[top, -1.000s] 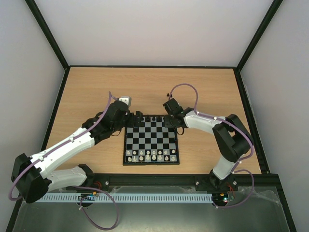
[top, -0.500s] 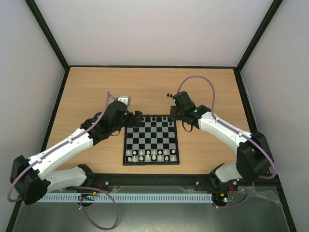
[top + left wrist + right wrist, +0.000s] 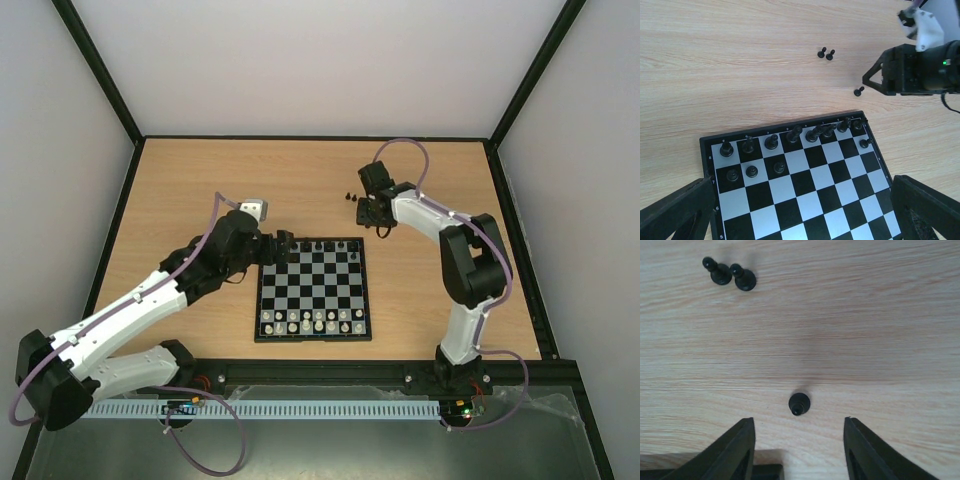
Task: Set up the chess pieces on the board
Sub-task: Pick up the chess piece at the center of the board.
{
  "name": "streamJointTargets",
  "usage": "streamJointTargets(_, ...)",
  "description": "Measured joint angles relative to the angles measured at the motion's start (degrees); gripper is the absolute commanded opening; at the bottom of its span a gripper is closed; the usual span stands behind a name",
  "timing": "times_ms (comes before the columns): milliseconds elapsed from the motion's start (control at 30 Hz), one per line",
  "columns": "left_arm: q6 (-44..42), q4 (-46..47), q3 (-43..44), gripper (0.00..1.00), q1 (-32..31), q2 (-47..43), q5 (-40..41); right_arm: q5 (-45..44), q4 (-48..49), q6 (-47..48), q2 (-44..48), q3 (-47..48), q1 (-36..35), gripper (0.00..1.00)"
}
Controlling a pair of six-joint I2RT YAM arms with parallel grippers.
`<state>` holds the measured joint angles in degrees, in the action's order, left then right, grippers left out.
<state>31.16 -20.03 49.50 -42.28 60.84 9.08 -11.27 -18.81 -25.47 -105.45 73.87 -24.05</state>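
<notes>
Board (image 3: 706, 170) rim numerals 8, 7, 6; left claw (image 3: 804, 181), right claw (image 3: 797, 421) agape, empty.

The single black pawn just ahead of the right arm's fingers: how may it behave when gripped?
The pawn is tiny beside the open fingers, so it is probably very light and may tip or skid if one finger touches first. Its rounded body could slip out of the pinch. It looks rigid, not fragile.

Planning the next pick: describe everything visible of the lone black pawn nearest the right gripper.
The pawn is tiny, glossy black, plastic-looking: a small round head over a wider round base. It seems upright on the wooden table, off the board, touching nothing else, just ahead of the open right gripper.
</notes>
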Motion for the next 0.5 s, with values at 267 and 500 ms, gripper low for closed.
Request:
streamJointTargets(267, 0.1, 0.0, -0.1, 0.99, 0.0, -0.2, -0.2, 2.0, -0.6, 0.9, -5.8, 3.5, 0.0, 0.35)
streamJointTargets(500, 0.0, 0.1, -0.1, 0.99, 0.0, -0.2, -0.5, 1.6, -0.7, 1.0, -7.8, 3.5, 0.0, 0.28)
